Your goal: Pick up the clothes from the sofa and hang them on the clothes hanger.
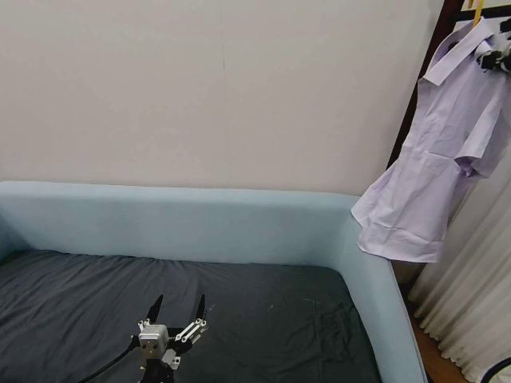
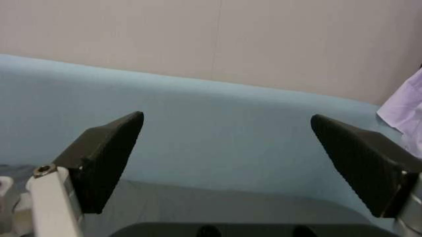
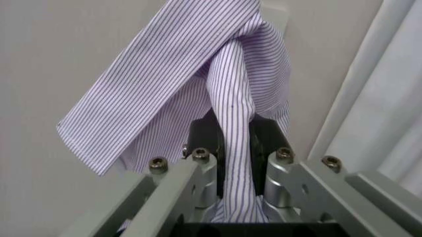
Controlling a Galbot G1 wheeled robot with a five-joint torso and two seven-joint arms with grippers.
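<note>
A lilac striped shirt [image 1: 435, 159] hangs at the upper right, beside the sofa's right end, from a yellow hanger [image 1: 477, 9] on a dark stand [image 1: 409, 112]. My right gripper [image 1: 491, 54] is up at the shirt's collar and shoulder. In the right wrist view this gripper [image 3: 232, 136] is shut on a bunched fold of the shirt [image 3: 191, 74]. My left gripper [image 1: 176, 313] hovers low over the sofa's dark seat [image 1: 80, 303], open with nothing in it. The left wrist view shows that gripper [image 2: 231, 158] with its fingers [image 2: 105, 153] wide apart, facing the blue backrest [image 2: 231, 123].
The light blue sofa backrest [image 1: 184, 223] runs across the middle, with its right arm [image 1: 383, 311] below the shirt. A plain wall [image 1: 200, 88] stands behind. White curtains [image 1: 471, 303] hang at the far right. A corner of the shirt [image 2: 408, 106] reaches the left wrist view's edge.
</note>
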